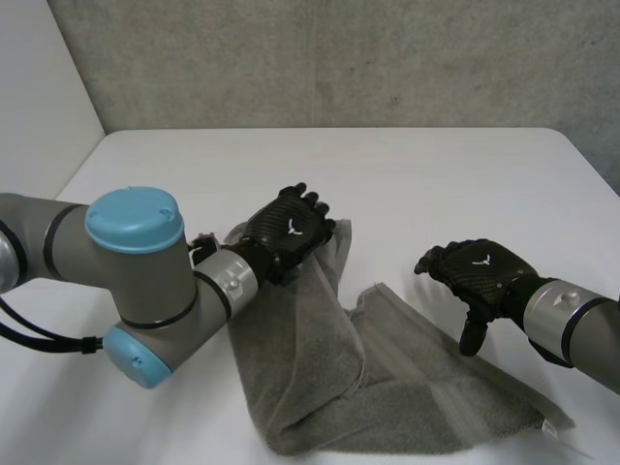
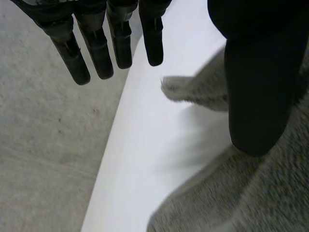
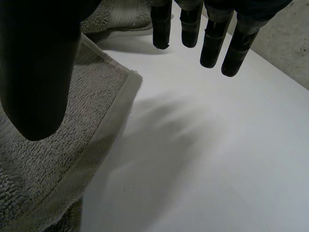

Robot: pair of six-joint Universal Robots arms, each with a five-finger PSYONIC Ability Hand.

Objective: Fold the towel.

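Towel (image 1: 387, 387) lies rumpled on the table (image 1: 436, 174), 1 bunched strip running from under my left hand (image 1: 291, 231) back toward me, the flatter part spreading toward my right hand (image 1: 475, 271). Both hands have fingers straight and apart, gripping nothing. Left hangs over the towel's far corner, so it's nearer. Right hovers at the hemmed edge, fingers past it.
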